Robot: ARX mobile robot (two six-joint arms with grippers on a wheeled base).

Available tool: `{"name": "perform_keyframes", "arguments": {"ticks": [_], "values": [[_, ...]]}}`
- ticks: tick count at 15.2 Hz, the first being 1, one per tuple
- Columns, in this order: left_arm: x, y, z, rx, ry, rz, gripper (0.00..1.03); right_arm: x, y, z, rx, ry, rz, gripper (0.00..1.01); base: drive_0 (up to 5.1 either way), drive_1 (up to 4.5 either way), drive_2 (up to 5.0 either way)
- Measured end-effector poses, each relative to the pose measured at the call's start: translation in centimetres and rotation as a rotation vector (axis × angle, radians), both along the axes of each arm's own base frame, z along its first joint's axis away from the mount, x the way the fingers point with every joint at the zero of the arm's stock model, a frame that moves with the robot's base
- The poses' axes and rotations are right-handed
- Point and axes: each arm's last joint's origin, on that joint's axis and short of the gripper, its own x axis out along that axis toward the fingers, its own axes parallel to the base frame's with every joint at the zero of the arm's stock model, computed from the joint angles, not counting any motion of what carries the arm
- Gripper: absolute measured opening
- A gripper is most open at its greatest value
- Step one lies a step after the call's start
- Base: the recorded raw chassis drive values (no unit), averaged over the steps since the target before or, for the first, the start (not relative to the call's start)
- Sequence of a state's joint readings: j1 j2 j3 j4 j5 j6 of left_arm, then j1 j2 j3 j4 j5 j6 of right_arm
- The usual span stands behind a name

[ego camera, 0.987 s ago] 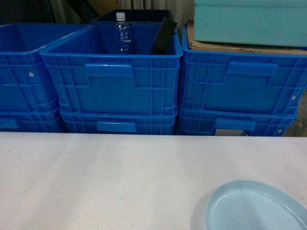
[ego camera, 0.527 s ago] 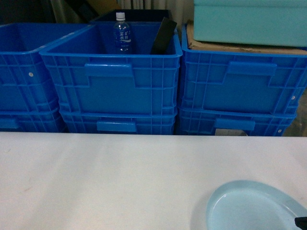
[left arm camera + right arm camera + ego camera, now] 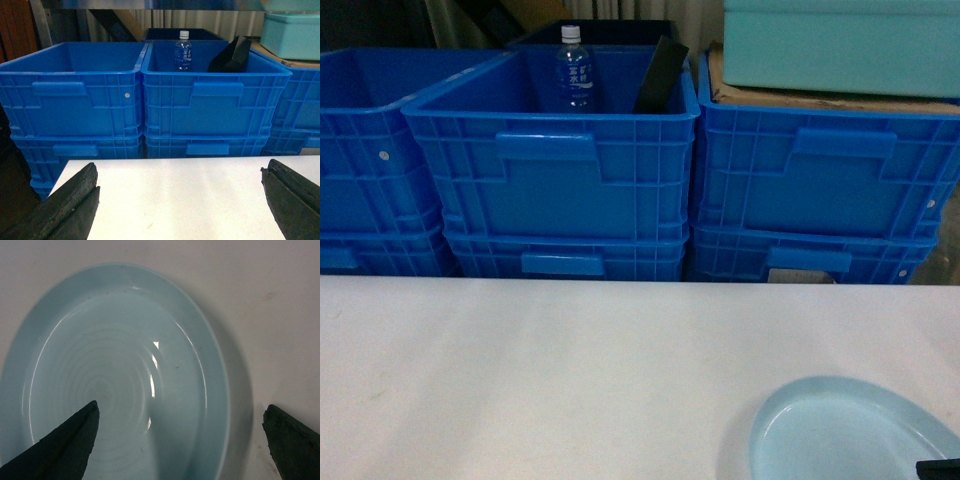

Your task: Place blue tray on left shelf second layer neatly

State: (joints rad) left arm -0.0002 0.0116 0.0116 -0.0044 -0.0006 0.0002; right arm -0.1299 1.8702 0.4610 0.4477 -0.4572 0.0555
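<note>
1. The right gripper hangs over the blue tray, jaws spread wide (one tip above the dish, one beyond its rim).
2. The tray lies flat on the white table.
3. The left gripper, jaws also apart, faces the blue crates behind the table.

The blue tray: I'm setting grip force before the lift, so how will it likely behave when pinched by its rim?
The blue tray looks glossy, with sharp highlights, so the rim may be slippery. It appears to be shallow moulded plastic, probably stiff and light. Lying flat on the white table, it should slide rather than tip or roll if nudged.
</note>
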Motion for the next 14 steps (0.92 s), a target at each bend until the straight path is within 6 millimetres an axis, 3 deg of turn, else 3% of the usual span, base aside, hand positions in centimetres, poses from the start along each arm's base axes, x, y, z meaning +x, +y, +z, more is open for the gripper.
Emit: {"name": "perform_keyframes", "arguments": {"ticks": [5,6,9,14], "values": [[0.0,0.0,0.0,0.0,0.0,0.0,0.98,0.0,1.1,0.1,0.0,0.008,0.022,0.98,0.0,0.0,0.0],[0.0,0.0,0.0,0.0,0.0,0.0,0.98,0.0,1.0,-0.1,-0.022,0.004,0.014,0.93,0.0,0.0,0.0],[0.0,0.0,0.0,0.0,0.0,0.0,0.98,-0.5,0.3,-0.8,-0.065,-0.003,-0.003,0.53,0.0,0.0,0.0],[0.0,0.0,0.0,0.0,0.0,0.0,0.98,-1.2,-1.4,-1.7,-0.043,0.013,-0.058,0.05,0.0,0.0,0.0]]}}
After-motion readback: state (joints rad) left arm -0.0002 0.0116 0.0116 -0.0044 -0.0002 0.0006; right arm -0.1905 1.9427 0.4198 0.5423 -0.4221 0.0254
